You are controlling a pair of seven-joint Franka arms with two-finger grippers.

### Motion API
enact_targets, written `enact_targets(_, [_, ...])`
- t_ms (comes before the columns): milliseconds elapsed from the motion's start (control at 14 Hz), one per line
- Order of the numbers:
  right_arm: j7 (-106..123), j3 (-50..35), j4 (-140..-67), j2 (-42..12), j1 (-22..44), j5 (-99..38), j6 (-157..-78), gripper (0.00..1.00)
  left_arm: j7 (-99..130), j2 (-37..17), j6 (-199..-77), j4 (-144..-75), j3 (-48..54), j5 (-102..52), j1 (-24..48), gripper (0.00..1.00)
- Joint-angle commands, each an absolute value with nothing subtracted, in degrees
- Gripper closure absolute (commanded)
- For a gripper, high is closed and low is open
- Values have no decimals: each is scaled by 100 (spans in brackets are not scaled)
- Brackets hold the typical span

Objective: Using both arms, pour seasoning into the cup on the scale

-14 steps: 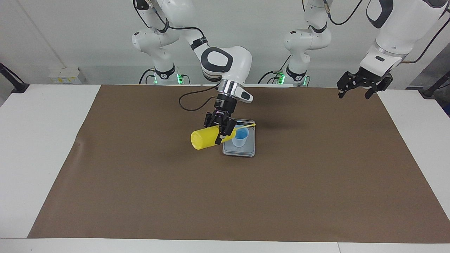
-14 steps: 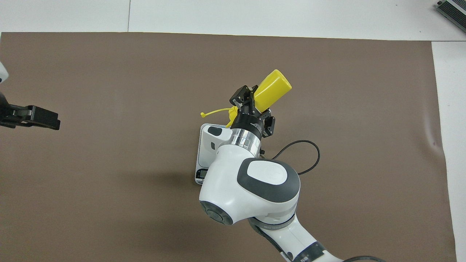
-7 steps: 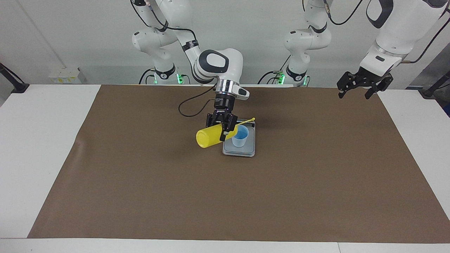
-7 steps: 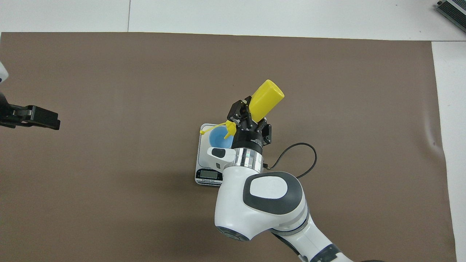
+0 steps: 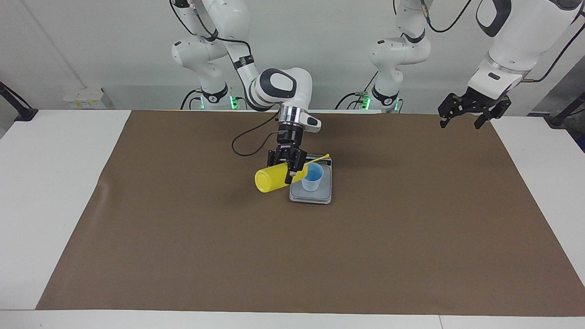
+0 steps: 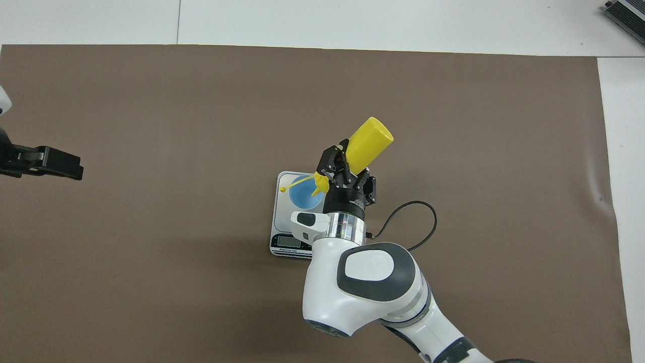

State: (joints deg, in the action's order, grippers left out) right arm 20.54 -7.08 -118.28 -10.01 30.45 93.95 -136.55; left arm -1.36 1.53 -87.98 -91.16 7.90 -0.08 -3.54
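Facing view has the right gripper point(image 5: 288, 170) up over the middle of the brown mat point(image 5: 183, 256), jaws pinching the bottle point(image 5: 270, 178) around its upper part, close to the nozzle end. The bottle is tipped way over, nearly lying flat in the air, with its base pointing toward the right arm's end of the worktop point(image 5: 50, 183) and the nozzle end sitting over the cup point(image 5: 312, 177). The little tethered cap point(image 5: 327, 156) sticks out on its strap past the cup, over the edge of the scale point(image 5: 311, 196).

The cup stands upright on the scale, right beside those jaws and just under the nozzle. I can't tell if anything is actually coming out. In the overhead view you can see down into the cup point(image 6: 304, 193), the nozzle point(image 6: 319, 183) hanging over its rim, and the scale's display strip point(image 6: 289, 242) on the edge nearest the robots, partly covered by the right arm's wrist. The bottle's body point(image 6: 370, 143) angles up and away from the jaws there, out over bare mat.

The left gripper point(image 5: 465, 113) is well apart from all this, hanging in the air over the mat's corner at the left arm's end, jaws spread and holding nothing. That arm is just waiting. A black cable point(image 5: 247, 137) loops from the right wrist over the mat.
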Motion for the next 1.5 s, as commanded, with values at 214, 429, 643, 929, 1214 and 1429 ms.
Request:
enact_targets(214, [1846, -738, -11892, -782, 2945, 9081, -13746, 100, -193, 237, -8824, -9211, 835, -18, -448, 0])
enact_targets(429, [1828, -721, -11787, -756, 2883, 8362, -13755, 100, -193, 237, -8824, -9211, 826, -18, -448, 0])
enact_targets(643, [1837, -721, -11725, -660, 2769, 7675, -13746, 100, -193, 237, -8824, -9211, 826, -18, -448, 0])
enact_targets(929, [1846, -721, -11725, -413, 2435, 6023, -13737, 100, -193, 237, -8824, -9211, 835, -18, -448, 0])
enact_targets(1214, [1916, -721, -11733, -317, 2216, 4891, -13676, 100, -193, 237, -8824, -9211, 835, -18, -448, 0])
enact_targets(1429, [2327, -721, -11751, -185, 2005, 3976, -13579, 100, -193, 237, -8824, -9211, 835, -18, -448, 0])
